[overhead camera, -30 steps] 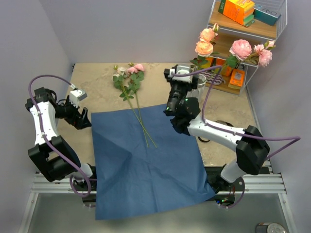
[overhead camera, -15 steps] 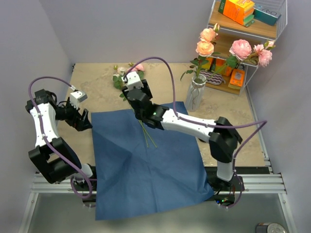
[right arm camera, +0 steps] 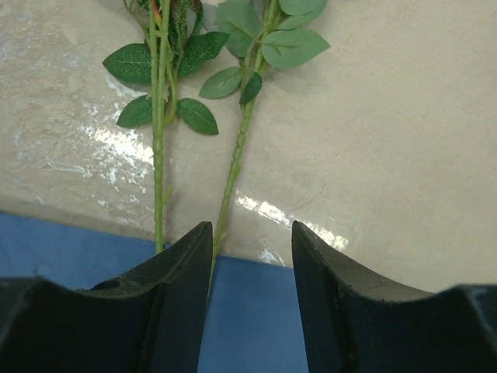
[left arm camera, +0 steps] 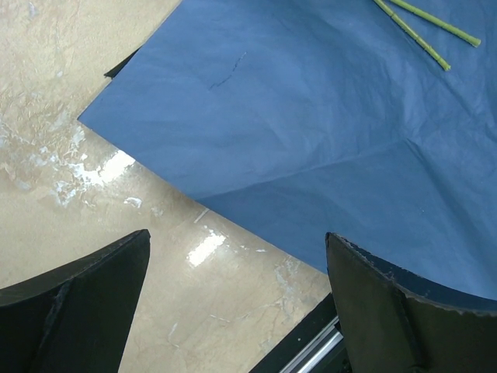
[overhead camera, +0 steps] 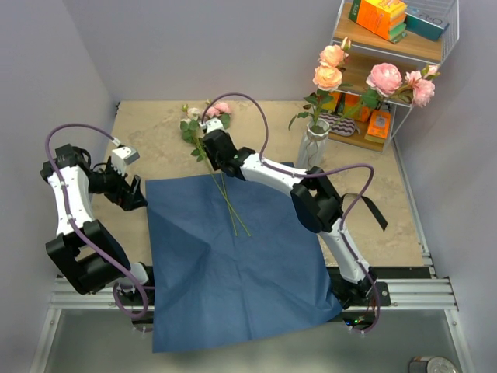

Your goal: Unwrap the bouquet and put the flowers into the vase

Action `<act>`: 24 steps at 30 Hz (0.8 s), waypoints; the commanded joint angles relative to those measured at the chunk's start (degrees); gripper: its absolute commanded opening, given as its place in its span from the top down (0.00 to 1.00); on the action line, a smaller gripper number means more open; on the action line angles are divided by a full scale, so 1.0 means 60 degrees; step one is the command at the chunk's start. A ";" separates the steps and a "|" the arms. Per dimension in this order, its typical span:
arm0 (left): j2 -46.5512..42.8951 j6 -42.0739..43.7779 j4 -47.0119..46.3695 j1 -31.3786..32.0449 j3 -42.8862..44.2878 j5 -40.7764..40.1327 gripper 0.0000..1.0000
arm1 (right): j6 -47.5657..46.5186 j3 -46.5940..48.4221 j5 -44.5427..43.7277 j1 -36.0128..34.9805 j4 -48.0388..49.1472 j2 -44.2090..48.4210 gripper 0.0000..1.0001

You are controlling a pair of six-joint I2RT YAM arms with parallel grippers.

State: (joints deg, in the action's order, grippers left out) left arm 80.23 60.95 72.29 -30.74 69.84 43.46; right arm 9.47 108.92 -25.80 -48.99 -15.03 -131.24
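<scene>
1. Left gripper (overhead camera: 130,190): held raised at the left edge of the sheet, fingers spread wide, nothing between them. Its wrist view shows mostly blue paper, with bare table (overhead camera: 147,124) at the lower left and two stem ends at the top. Judged to be parked out of the way, or placed to steady the sheet if needed.

2. Blue wrapping paper (overhead camera: 233,264): unfolded and lying flat, its near edge hanging over the front of the table. The unwrapping step looks complete.

3. Flowers (overhead camera: 203,130), two: lying side by side on the table past the far edge of the sheet, pink and cream heads pointing away, cut stem ends resting on the blue paper. These appear to be the ones left to move.

4. Right gripper (right arm camera: 250,227): reached across to the two stems, just below the leaves. Its fingers stand part-way apart with bare table between them. The right-hand stem (right arm camera: 233,167) runs in against the inner face of one finger, and the other stem passes outside it. Nothing is clamped. Judged to be lining up a pinch on a single stem so one flower lifts alone.

5. Vase (overhead camera: 311,151): upright on the table beyond the sheet's far right corner, already holding peach roses (overhead camera: 327,76).

6. Wire shelf (overhead camera: 404,47): far right, carrying orange boxes.
</scene>
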 commanded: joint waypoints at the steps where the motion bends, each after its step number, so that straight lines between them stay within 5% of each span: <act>1: -0.0173 0.0169 -0.0022 -0.0135 -0.0054 0.0183 0.01 | 0.0354 0.1385 0.0827 0.0050 -0.0483 -0.0493 0.52; 8: -0.0100 0.0198 -0.0095 -0.0179 -0.0098 0.0139 0.01 | 0.0501 0.0348 0.1837 0.0050 0.0833 -0.0451 0.54; 16: 0.0076 0.0213 -0.0183 -0.0179 -0.0098 0.0168 0.01 | 0.0340 0.0917 0.2396 0.0050 0.0688 -0.1094 0.35; 24: 0.0164 0.0169 -0.0315 -0.0194 -0.0171 0.0110 0.01 | 0.0106 0.1826 0.2294 0.0050 0.0175 -0.1886 0.41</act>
State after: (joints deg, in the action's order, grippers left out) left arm 80.90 61.10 71.29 -31.14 69.41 43.29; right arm 11.25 117.16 -12.47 -48.62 -13.10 -141.27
